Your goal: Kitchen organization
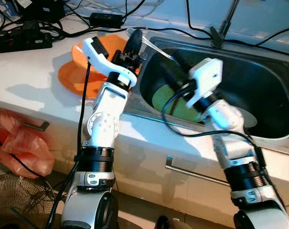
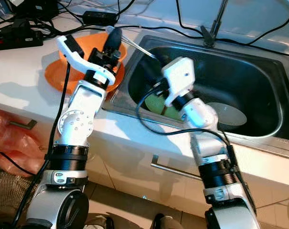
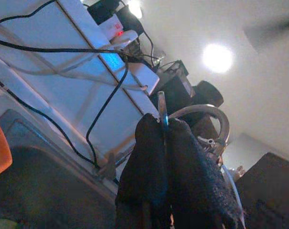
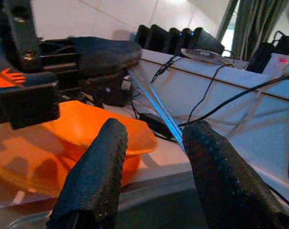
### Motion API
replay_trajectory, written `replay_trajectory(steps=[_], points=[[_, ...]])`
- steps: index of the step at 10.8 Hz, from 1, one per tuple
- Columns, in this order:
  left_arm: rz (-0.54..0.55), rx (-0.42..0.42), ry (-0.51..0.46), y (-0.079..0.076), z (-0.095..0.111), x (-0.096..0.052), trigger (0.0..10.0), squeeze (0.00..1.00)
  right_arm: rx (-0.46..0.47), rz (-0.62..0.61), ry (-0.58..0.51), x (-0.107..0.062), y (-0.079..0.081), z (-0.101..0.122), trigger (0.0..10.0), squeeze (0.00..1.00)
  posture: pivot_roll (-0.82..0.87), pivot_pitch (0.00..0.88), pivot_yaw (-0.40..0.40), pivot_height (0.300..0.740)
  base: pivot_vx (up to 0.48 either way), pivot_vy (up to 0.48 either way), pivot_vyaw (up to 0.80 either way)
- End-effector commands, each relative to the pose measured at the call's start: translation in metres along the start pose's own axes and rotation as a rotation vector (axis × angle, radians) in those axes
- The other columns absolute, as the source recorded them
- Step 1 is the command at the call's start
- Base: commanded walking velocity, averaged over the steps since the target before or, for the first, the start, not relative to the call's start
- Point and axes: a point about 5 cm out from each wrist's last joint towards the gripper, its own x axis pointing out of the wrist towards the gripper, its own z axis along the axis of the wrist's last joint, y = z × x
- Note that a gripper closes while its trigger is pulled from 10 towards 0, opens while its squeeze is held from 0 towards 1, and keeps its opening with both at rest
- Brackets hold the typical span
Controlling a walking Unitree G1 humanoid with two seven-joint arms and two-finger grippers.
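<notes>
Left hand (image 1: 133, 45) is clamping its two black fingers together on a thin metal utensil (image 1: 156, 49), holding it above the left rim of the sink (image 1: 259, 81); the utensil's shaft is slanting from those fingers out over the basin toward the other arm. In the left wrist view the fingers (image 3: 149, 162) are pressing against each other with the utensil's metal end (image 3: 161, 107) sticking out between them. Right hand (image 4: 154, 162) is reaching in over the sink with its fingers spread apart, and the shaft is running down beside one finger (image 4: 220, 167); whether it is touching is unclear.

Just beside the left hand, stacked orange plates (image 1: 75, 71) are lying on the white bench (image 1: 29, 76), close to the sink's edge. Inside the basin a green plate (image 1: 165, 102) is sitting under the right arm, with a pale dish (image 2: 228, 114) near it. Black cables and a power strip (image 1: 20, 40) are lying along the back of the bench. A pink plastic bag (image 1: 20, 143) is hanging below, by a drawer handle (image 1: 32, 125).
</notes>
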Motion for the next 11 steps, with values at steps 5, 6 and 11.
replay_trajectory(steps=[5, 6, 11], points=[[-0.059, 0.046, 0.133, -0.017, -0.031, 0.0, 10.0, 0.0, -0.071, 0.006, -0.011, 0.002, 0.004, 0.002, 10.0, 0.0, 0.02, 0.122, -0.033, 0.74, 0.0, 0.0, 0.0], [-0.071, 0.054, 0.144, -0.018, -0.033, -0.001, 10.0, 0.0, -0.079, -0.004, -0.004, 0.002, 0.002, 0.001, 10.0, 0.0, 0.02, 0.121, -0.033, 0.74, 0.0, 0.0, 0.0], [-0.116, 0.08, 0.162, -0.023, -0.035, -0.004, 10.0, 0.0, -0.117, -0.123, 0.052, 0.002, -0.013, -0.006, 10.0, 0.0, 0.03, 0.12, -0.039, 0.74, 0.0, 0.0, 0.0]])
